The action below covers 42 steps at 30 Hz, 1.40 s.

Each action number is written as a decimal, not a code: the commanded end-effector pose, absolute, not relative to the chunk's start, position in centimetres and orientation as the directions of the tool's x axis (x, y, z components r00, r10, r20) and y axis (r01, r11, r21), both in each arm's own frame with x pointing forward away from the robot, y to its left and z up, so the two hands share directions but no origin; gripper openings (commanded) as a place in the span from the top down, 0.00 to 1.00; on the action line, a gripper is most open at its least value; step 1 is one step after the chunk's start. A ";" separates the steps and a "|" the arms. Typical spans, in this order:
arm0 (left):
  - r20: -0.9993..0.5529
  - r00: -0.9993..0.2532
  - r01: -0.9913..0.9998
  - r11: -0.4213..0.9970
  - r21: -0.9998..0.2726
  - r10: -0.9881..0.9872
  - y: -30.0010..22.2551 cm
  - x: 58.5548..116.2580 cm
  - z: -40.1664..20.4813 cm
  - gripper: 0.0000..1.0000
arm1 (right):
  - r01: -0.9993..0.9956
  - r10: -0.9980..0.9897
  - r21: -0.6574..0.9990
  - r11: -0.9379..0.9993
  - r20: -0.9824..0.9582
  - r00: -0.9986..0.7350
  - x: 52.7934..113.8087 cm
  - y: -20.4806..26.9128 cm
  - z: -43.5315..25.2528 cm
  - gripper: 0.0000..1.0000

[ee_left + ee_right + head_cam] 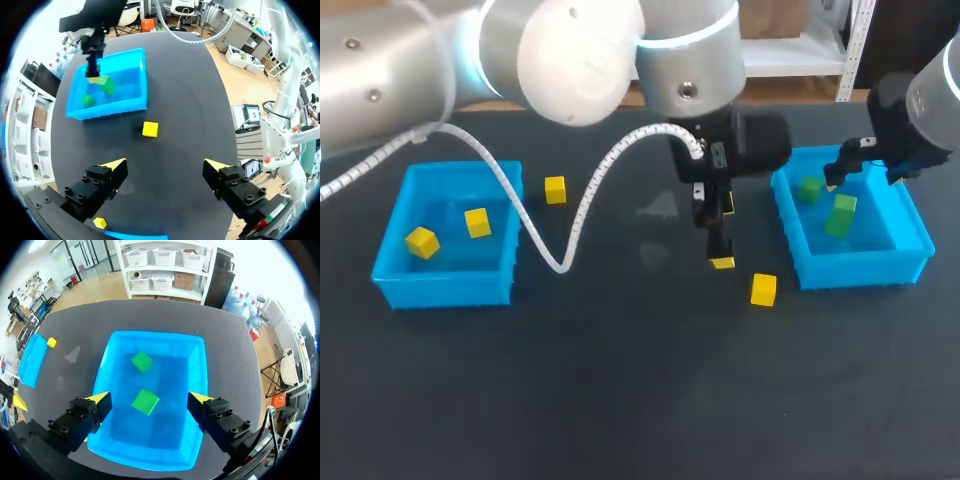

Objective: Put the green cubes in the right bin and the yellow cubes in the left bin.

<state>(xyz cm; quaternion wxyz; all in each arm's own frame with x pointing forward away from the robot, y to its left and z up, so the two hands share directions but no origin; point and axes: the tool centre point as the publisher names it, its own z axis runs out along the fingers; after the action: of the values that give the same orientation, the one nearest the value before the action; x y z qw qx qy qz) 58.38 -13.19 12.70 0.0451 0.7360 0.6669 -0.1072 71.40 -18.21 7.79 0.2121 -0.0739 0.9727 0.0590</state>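
Two green cubes (809, 188) (840, 215) lie in the right blue bin (860, 268). My right gripper (865, 172) hangs open above that bin; in its wrist view its fingers (150, 399) spread over the near green cube (145, 401), with the other (142, 362) farther in. The left blue bin (445, 290) holds two yellow cubes (421, 241) (477, 222). One yellow cube (555, 189) sits on the table beside the left bin. Another yellow cube (763, 289) lies near the right bin, just ahead of my open, empty left gripper (722, 235) (166, 165).
The left arm's white cable (560, 262) loops down above the table between the bins. The dark tabletop (640, 400) stretches bare toward the front edge. In the left wrist view the right bin (140, 75) lies beyond the loose yellow cube (150, 129).
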 end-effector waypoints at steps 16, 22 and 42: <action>-0.165 0.079 0.993 -0.091 -0.071 0.983 -16.6 58.7 8.3 0.00 | -0.167 -0.117 0.082 0.983 -0.425 -0.898 71.3 -18.2 7.8 0.00; -0.140 0.072 0.995 -0.080 -0.052 0.988 -17.2 58.5 6.7 0.00 | -0.167 -0.117 0.082 0.983 -0.425 -0.898 71.3 -18.2 7.8 0.00; -0.124 0.016 1.000 -0.019 -0.020 0.992 -17.8 59.5 3.3 0.00 | -0.167 -0.117 0.082 0.983 -0.425 -0.898 71.3 -18.2 7.8 0.00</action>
<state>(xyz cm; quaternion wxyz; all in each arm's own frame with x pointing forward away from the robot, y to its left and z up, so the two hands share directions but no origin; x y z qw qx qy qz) 59.26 -17.76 3.69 0.0360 0.7116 0.6999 -0.0495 71.40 -18.21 7.79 0.2121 -0.0739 0.9727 0.0590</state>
